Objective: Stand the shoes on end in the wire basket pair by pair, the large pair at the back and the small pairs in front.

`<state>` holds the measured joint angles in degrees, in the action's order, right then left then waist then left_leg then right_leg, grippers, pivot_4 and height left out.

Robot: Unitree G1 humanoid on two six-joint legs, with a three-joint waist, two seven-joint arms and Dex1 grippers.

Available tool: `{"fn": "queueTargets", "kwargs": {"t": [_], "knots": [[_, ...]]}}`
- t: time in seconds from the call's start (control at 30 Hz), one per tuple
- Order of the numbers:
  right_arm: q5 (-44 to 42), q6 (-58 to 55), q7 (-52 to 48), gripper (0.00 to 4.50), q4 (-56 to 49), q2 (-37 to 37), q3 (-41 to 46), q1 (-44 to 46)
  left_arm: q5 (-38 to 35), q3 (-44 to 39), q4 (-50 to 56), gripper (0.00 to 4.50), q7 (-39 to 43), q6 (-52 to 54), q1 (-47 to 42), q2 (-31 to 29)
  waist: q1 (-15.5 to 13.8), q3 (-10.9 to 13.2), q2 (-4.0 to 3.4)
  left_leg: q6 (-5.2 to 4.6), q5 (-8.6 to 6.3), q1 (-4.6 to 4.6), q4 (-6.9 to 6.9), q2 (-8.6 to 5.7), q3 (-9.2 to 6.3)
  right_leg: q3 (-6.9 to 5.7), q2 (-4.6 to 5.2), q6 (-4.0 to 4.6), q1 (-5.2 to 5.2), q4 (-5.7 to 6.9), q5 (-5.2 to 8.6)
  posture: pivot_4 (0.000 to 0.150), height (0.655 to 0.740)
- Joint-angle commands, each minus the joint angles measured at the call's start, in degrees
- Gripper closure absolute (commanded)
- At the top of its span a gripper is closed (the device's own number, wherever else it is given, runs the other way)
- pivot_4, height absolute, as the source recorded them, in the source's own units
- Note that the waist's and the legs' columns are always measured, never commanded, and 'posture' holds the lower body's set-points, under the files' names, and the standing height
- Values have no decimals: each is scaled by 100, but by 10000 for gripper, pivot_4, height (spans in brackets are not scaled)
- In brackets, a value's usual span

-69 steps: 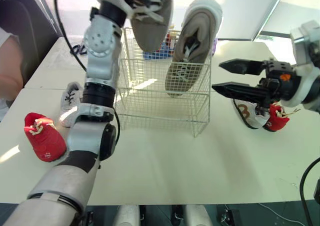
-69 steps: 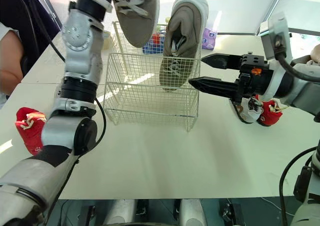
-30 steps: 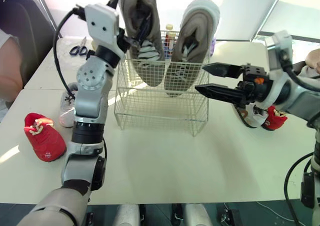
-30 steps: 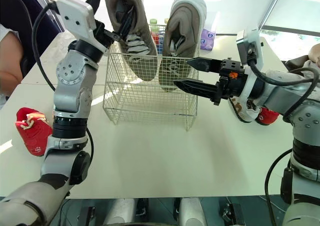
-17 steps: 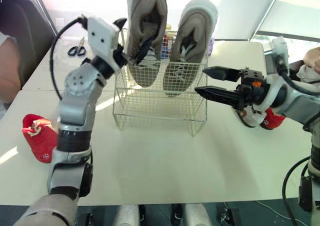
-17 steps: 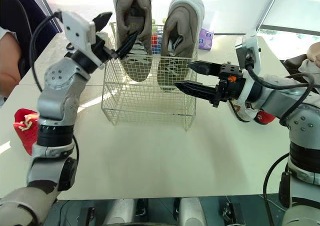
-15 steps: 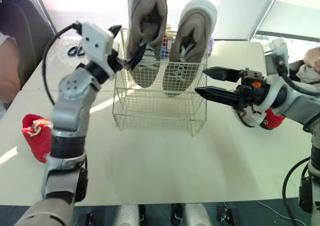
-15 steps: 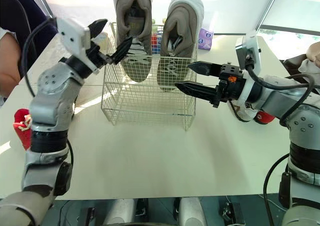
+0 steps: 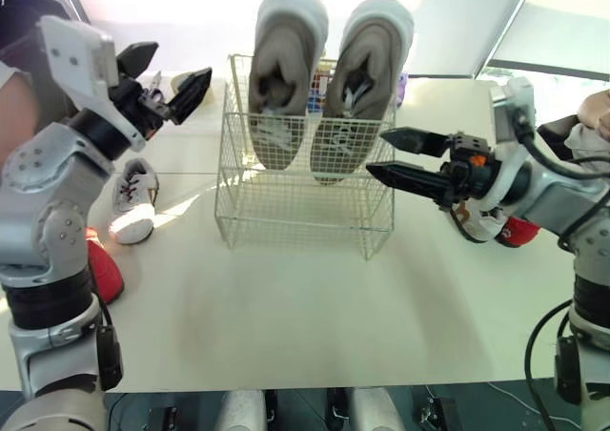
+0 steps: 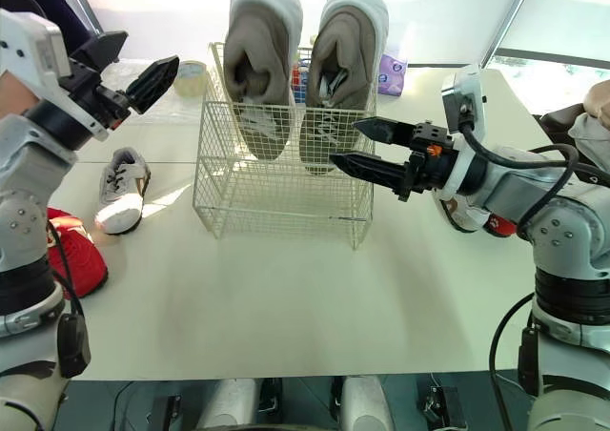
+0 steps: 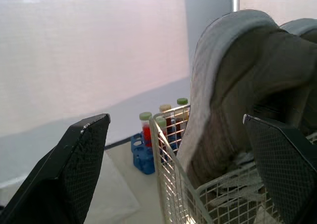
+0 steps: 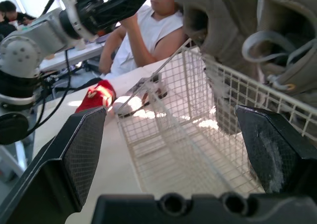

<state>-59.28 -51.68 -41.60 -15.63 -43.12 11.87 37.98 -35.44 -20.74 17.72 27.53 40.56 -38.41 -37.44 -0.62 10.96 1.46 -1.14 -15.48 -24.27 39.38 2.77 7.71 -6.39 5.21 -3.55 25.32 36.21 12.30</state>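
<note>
While the large grey shoes (image 9: 281, 78) stand heels-up along the back of the wire basket (image 9: 305, 212), both claws hang empty. The left gripper (image 9: 182, 58) is raised off to the basket's left, its fingers spread wide. The right gripper (image 9: 375, 153) points at the basket's right side, fingers likewise well parted and touching nothing.

What's left to do are the little ones. A small white shoe (image 9: 133, 197) lies on the table just left of the basket, with a red shoe (image 9: 103, 269) nearer the table's edge. Over on the right, another red shoe (image 9: 519, 231) and a white shoe with brown trim (image 9: 472, 229) sit tucked behind the right wrist.

I'd guess these are light and easy to lift, soft in the upper but stiff along the sole. A pinch over the heel collar, one finger inside, should hold best. Squeezing the toe would only crumple it, and the loose laces look apt to snag on the wire.
</note>
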Motion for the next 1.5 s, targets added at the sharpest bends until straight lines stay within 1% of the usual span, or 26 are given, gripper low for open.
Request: {"fn": "queueTargets", "kwargs": {"t": [0.03,0.17,0.23,0.27,0.33,0.37,0.4,0.43,0.5,0.57,0.67,0.73,0.83,0.93,1.03,1.23,1.3,1.37,1.43,1.5], "knots": [[-89,40,62,0,39,41,178,316,-850,-480,311,356,192,603,181,-233,0,0,0,0,0,0,0,0,0,1,0,0,0,0,0,1500,7400],[-494,-410,81,0,96,-161,432,245,-2037,-741,930,356,525,1403,812,-584,-6,0,0,1,0,-1,0,0,-2,1,2,0,0,-1,0,1500,7400],[-534,-576,-5,0,94,-454,616,49,-2474,-806,1304,356,503,1647,1169,-730,-21,0,0,0,0,-3,0,-1,-2,1,4,0,0,-3,0,1500,7400],[-402,-518,74,0,159,-561,749,-48,-2792,-848,1503,356,462,1766,1376,-785,-26,0,0,0,-1,-3,0,-5,-5,0,8,0,-2,-2,0,1500,7400],[110,-38,307,0,397,-656,1064,-232,-3535,-863,1901,356,329,1958,1808,-862,-11,0,0,0,-2,-2,0,-6,-4,1,10,0,-5,-6,0,1500,7400],[194,90,441,0,566,-644,1288,-321,-3895,-801,2073,356,202,1975,1968,-852,-10,0,0,0,-2,3,0,-7,-3,1,11,0,-9,-7,0,1500,7400],[417,343,459,0,651,-650,1543,-612,-4177,-646,2293,356,104,1952,2147,-815,-14,0,0,0,-2,7,0,-7,-2,2,11,0,-11,-7,1,1500,7400],[621,474,461,0,630,-680,1695,-969,-4259,-464,2492,356,66,1908,2314,-778,-30,-2,0,1,-2,7,0,-7,-3,2,10,0,-11,-7,1,1500,7400],[1069,827,541,0,492,-624,1904,-1659,-4065,-33,2798,356,38,1769,2587,-689,-67,-6,-4,2,-3,17,-1,-8,-13,-2,11,0,-29,-8,2,1500,7400],[1472,1212,822,0,337,-370,2041,-2266,-3646,380,2942,356,98,1575,2788,-614,-42,-7,-6,1,-3,32,-7,-10,-5,1,10,0,-37,-11,2,1500,7400],[1880,1367,846,0,33,-156,2017,-3371,-3267,894,3036,356,171,1325,2929,-479,-20,-32,-49,4,-2,46,-10,-9,-3,7,4,1,-44,-10,3,1500,7400],[2046,1532,805,0,-21,-76,2024,-3798,-3168,1142,3077,356,130,1218,2918,-389,-18,-40,-65,-8,-10,60,-18,-8,-2,12,0,3,-51,-10,5,1500,7400],[2356,1877,1109,0,129,184,2011,-3871,-3141,1299,3049,356,135,1089,2930,-340,32,-50,-83,-21,-18,78,-20,-2,4,28,-10,14,-57,-10,12,1500,7400],[2695,2198,1308,0,467,400,1867,-3784,-2960,1420,2963,356,174,951,2947,-335,35,-61,-99,-21,-18,87,-20,3,7,35,-17,21,-60,-9,19,1500,7400],[2836,2348,1285,0,710,504,1739,-3678,-2848,1495,2890,356,123,858,2908,-306,10,-68,-112,-21,-18,86,-22,2,5,35,-18,25,-60,-10,20,1500,7400],[3111,2698,1242,0,1361,651,1468,-3353,-2703,1563,2833,356,24,760,2864,-264,-9,-70,-114,-23,-19,85,-21,0,5,35,-16,29,-62,-13,18,1500,7400],[3108,2807,1307,0,1511,705,1540,-3291,-2698,1548,2831,356,9,748,2869,-272,-8,-70,-114,-23,-19,85,-22,0,5,35,-16,29,-61,-13,18,1500,7400],[2954,2921,1397,0,1579,809,1805,-3238,-2766,1516,2835,356,-48,758,2888,-258,-6,-70,-115,-23,-19,85,-22,0,5,35,-16,29,-61,-13,18,1500,7400],[2669,2870,1459,0,1449,905,2140,-3258,-2835,1494,2856,356,-98,767,2958,-249,-13,-71,-118,-23,-19,85,-23,0,5,35,-16,29,-61,-12,18,1500,7400],[2454,2602,1355,0,1155,873,2238,-3479,-2795,1523,2884,356,-103,757,3077,-249,-13,-71,-120,-24,-19,84,-22,0,5,35,-15,28,-61,-13,18,1500,7400]]}}
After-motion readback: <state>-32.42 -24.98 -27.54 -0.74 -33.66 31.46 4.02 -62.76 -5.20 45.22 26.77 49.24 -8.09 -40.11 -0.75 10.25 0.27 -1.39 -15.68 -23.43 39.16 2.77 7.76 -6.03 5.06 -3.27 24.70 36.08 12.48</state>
